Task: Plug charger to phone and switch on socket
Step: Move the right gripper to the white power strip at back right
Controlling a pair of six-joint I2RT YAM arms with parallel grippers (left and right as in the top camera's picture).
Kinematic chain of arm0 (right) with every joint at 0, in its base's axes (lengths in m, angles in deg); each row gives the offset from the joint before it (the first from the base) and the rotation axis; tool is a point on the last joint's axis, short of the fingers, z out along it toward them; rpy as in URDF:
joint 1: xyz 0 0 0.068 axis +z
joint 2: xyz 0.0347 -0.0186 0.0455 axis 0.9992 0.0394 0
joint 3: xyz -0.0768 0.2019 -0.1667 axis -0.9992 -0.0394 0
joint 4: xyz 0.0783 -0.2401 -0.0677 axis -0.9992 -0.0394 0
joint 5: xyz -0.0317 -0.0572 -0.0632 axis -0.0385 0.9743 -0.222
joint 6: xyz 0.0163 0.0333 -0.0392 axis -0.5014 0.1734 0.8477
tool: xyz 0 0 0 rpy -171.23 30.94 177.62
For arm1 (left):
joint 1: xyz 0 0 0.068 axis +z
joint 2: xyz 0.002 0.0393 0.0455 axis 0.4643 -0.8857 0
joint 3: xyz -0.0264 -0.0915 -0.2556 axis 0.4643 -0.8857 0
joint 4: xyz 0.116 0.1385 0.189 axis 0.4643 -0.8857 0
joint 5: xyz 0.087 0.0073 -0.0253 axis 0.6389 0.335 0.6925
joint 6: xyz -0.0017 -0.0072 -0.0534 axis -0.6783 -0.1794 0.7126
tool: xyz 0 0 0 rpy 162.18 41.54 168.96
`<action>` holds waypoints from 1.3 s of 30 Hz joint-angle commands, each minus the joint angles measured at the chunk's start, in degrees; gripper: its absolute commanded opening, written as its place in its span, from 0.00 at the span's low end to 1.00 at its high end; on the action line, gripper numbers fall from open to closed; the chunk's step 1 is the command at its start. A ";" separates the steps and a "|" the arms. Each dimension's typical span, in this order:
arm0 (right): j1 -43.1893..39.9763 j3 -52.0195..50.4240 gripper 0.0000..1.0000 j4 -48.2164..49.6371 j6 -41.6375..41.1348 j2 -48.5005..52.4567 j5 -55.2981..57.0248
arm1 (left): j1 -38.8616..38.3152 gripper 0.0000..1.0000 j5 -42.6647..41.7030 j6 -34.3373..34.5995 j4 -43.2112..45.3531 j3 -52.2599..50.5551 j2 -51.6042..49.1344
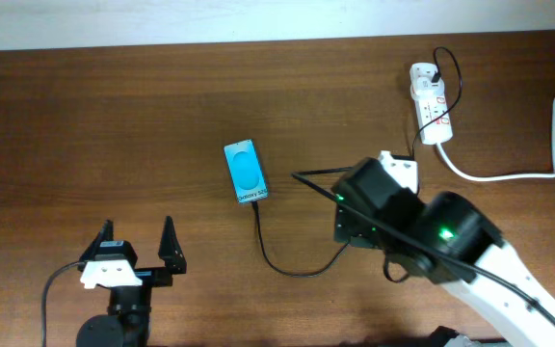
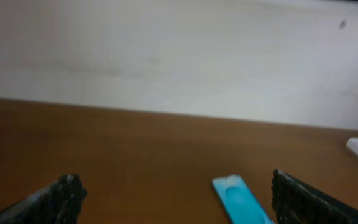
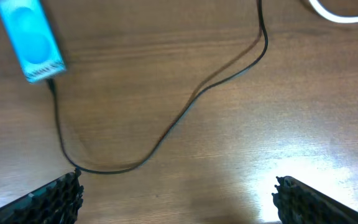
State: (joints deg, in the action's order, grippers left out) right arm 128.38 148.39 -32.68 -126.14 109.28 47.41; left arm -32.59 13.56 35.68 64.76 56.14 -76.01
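Risk of snagging comes first. The charger [image 1: 277, 262] runs from the lower short edge of the phone [image 1: 246, 173] at centre frame and loops toward the bottom edge. It then passes under the right arm [image 1: 451, 239] and climbs to the socket [image 1: 430, 104] in the upper right. Any travel of that arm toward the socket could catch the slack and pull the connector tip [image 3: 50, 85] out of the phone, or drag the phone across the counter [image 1: 114, 116].

The second risk is displacement. The socket lies loose, tethered only by its thick white cord [image 1: 509, 176], so an off-centre press would likely slide or twist it instead of tripping the switch [image 1: 438, 93]. The black plug [image 1: 436, 71] sits just beside the red marks and could be knocked. Whether the switch is on cannot be read at this size.

The right arm reaches from the lower right toward centre frame, its wrist facing down over the cable loop. The right end effector [image 3: 178, 196] is spread wide and holds nothing. The left end effector [image 1: 137, 241] sits low in the lower left of the overhead frame, well apart from the phone. Its fingers are parted, empty and aimed toward the top of the frame.
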 commanded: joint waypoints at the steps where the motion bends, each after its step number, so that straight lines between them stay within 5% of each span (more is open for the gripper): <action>1: -0.22 2.82 0.98 -0.55 -2.34 -7.17 1.01 | -0.28 0.99 0.42 0.72 -3.65 -0.61 0.09; 7: -0.22 2.82 0.98 -13.86 -11.58 -20.02 9.05 | -0.28 0.99 0.42 0.72 -10.08 -0.61 0.09; 16: -0.22 10.01 0.98 -13.66 -15.43 -20.06 13.27 | -0.28 1.00 0.42 0.72 -17.86 -0.61 0.09; 18: -0.22 12.33 1.00 -11.65 -15.41 -20.00 14.73 | -0.28 0.99 0.42 0.72 -19.58 -0.61 0.09; 20: -0.22 12.33 0.89 -9.44 -15.37 -19.82 18.18 | -0.28 0.99 0.42 0.72 -19.76 -0.61 0.09; 24: -0.22 15.02 0.83 -8.13 -14.01 -16.72 21.92 | -0.28 0.99 0.42 0.72 -19.76 -0.61 0.09; 28: -0.68 28.28 0.83 -10.10 -10.97 -6.82 26.75 | -0.28 0.99 0.42 0.72 -19.74 -0.61 0.09; 31: -10.01 34.58 0.83 -10.10 -4.37 0.02 23.10 | -0.28 0.99 0.42 0.72 -19.74 -0.61 0.09; 35: -36.92 37.97 0.82 -8.79 6.40 8.37 4.85 | -0.28 0.99 0.42 0.72 -19.74 -0.61 0.09; 39: -52.94 37.97 0.62 -6.95 12.20 15.54 -9.31 | -0.28 1.00 0.42 0.72 -19.74 -0.61 0.09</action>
State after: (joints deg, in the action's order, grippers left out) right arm 78.53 185.55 -39.94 -117.31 123.20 45.93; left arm -32.70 13.75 35.71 44.89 55.64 -76.12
